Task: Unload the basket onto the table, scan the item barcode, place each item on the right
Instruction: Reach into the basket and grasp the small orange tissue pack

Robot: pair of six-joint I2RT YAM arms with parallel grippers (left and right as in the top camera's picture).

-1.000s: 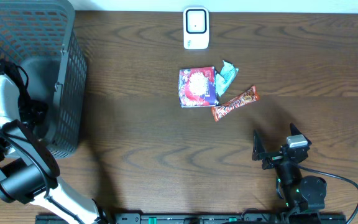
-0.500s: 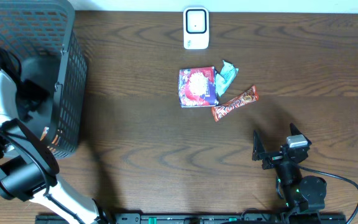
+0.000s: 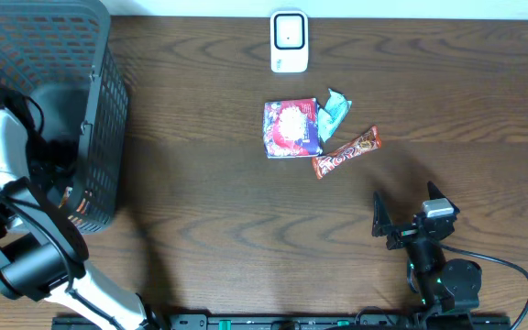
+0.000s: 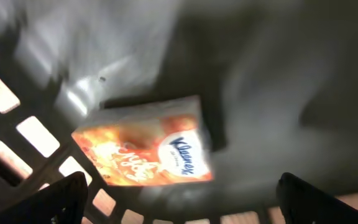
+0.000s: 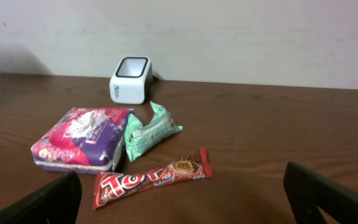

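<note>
Left wrist shows your left gripper (image 4: 188, 199) with fingers wide apart above the orange tissue pack (image 4: 145, 152) lying in the basket (image 3: 26, 46) at 9 o'clock, right gripper (image 5: 185, 196) also spread and empty at 5 o'clock, so lift out crooked and you snag the mesh.

Quick tally: 1x black mesh basket (image 3: 99, 110) upper left, 1x white scanner (image 3: 289, 41) top centre, 1x purple tissue pack (image 3: 291, 128), 1x green packet (image 3: 333, 115), 1x red chocolate bar (image 3: 346, 153) mid-frame, 1x orange Kleenex pack (image 4: 145, 149) inside basket.
</note>
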